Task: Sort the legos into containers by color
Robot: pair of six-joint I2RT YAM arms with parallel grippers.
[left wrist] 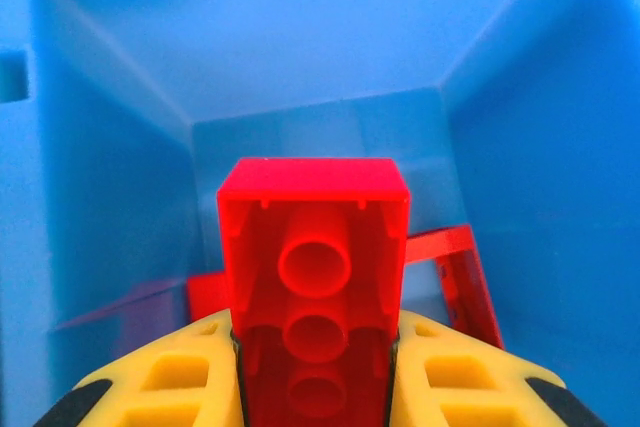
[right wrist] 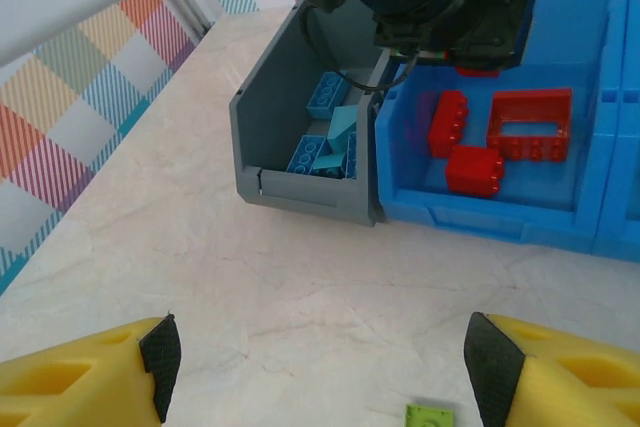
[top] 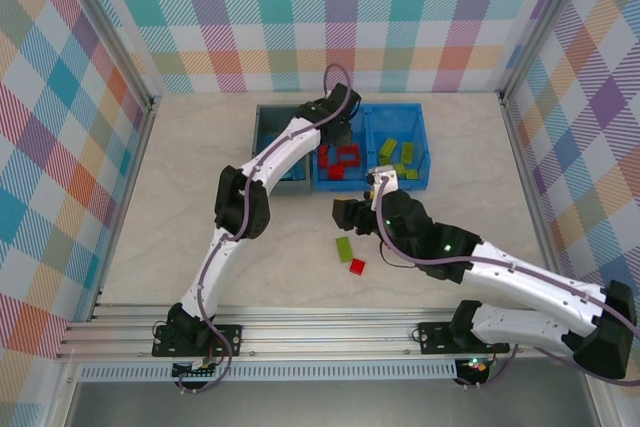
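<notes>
My left gripper (left wrist: 313, 379) is shut on a red brick (left wrist: 313, 247), which hangs inside the left compartment of the blue bin (left wrist: 540, 147). Below it lie the red open frame (left wrist: 462, 277) and another red brick (left wrist: 205, 297). From above, the left gripper (top: 340, 129) reaches over that bin (top: 400, 184). Lime green bricks (top: 400, 157) lie in the right compartment. The grey bin (right wrist: 300, 187) holds light blue bricks (right wrist: 325, 142). My right gripper (right wrist: 320, 367) stands open over the table, short of the bins. A green brick (top: 344, 248) and a small red brick (top: 357, 267) lie on the table beside it.
The grey bin (top: 290, 187) stands tight against the blue bin's left side. The left arm (top: 285, 152) stretches across the grey bin. Checked walls (top: 70, 147) with metal rails close in the table on three sides. Bare tabletop (top: 180, 237) lies left of the arms.
</notes>
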